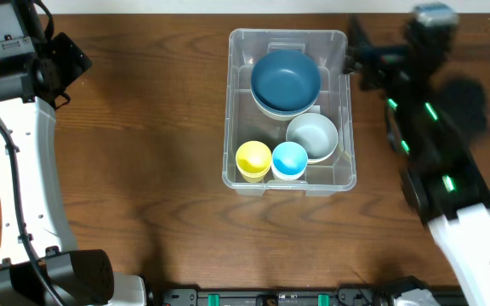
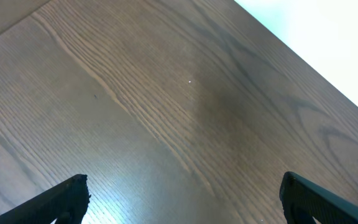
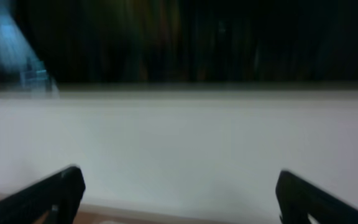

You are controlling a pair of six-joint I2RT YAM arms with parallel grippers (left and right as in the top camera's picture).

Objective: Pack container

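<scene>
The large clear rectangular plastic container, rimmed and round-cornered, holds a dark blue round bowl, a grey round bowl, a yellow cup and a pale blue cup. The left gripper and the right gripper both have their fingers spread apart, holding nothing.

Yellow cup touches cyan cup, beside grey bowl and dark blue bowl.

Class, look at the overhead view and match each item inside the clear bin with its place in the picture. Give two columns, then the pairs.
Things:
1. dark blue bowl
2. grey bowl
3. yellow cup
4. light blue cup

Places in the container:
A. bottom left corner
B. top end
C. bottom edge, between the other cup and a bowl
D. by the right wall, below the largest bowl

Pairs: 1-B, 2-D, 3-A, 4-C
</scene>
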